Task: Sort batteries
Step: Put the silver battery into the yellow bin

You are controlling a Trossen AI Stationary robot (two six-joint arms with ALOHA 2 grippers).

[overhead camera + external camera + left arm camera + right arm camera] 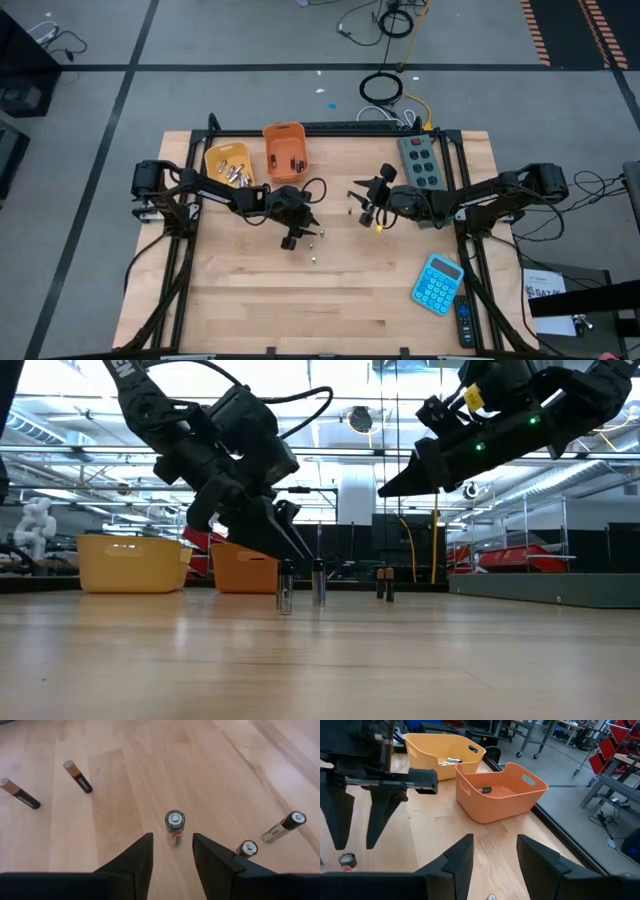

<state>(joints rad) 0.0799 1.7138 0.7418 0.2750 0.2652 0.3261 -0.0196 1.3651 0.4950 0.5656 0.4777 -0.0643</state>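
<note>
My left gripper is open and points down at the table's middle. A silvery-grey battery stands upright just ahead of its fingertips, untouched. Two more silvery batteries and two dark ones with copper tops stand nearby. In the low view the left gripper hangs over two upright batteries. My right gripper is open and raised, right of the left one. A yellow bin holds silvery batteries; an orange bin holds dark ones.
The two bins sit side by side near the table's far edge. A grey switch box lies at the far right. A blue calculator and a dark remote lie near the right front corner.
</note>
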